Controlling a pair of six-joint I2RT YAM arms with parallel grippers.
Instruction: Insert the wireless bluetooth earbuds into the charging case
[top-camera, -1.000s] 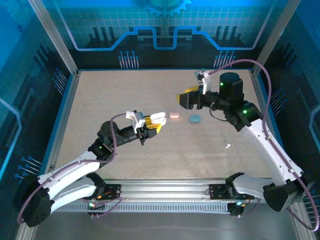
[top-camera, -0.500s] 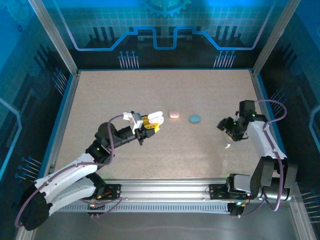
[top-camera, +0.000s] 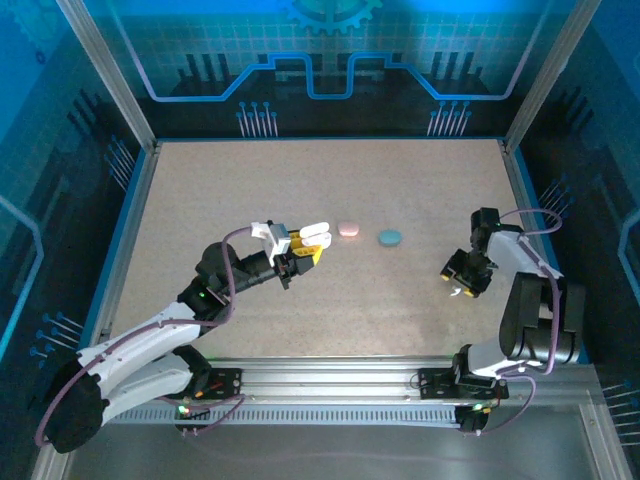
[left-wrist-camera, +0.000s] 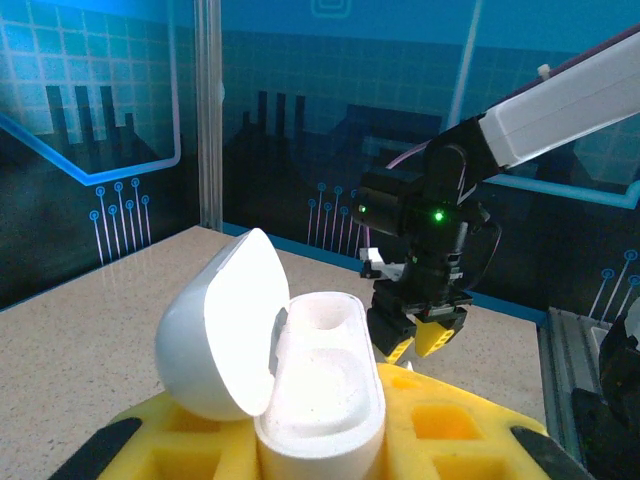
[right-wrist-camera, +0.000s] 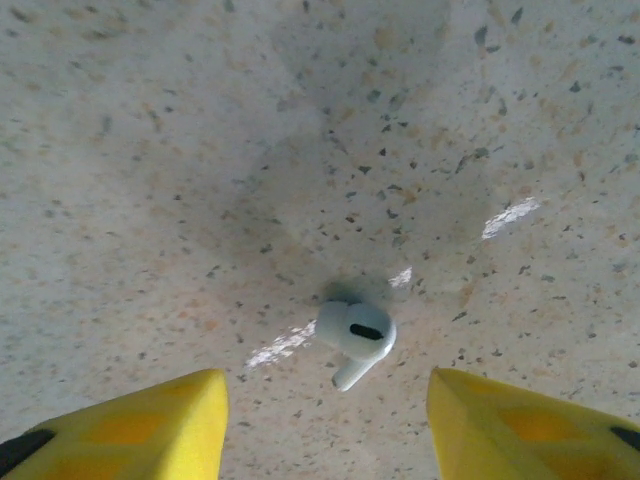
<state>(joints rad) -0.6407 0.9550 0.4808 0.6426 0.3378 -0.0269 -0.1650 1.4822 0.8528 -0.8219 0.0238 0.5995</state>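
While the left gripper (top-camera: 308, 245), left of centre in the overhead frame, clamps the open charging case (left-wrist-camera: 320, 400), the right gripper (right-wrist-camera: 326, 415) hangs with jaws apart straddling a white earbud (right-wrist-camera: 356, 334) at mid-right, so looks like pickup step; next: lower, close squarely.

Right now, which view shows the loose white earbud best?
Right wrist: the earbud lies large and sharp on the table, stem visible, inside the open right gripper. Top external gives a white speck beside that gripper.
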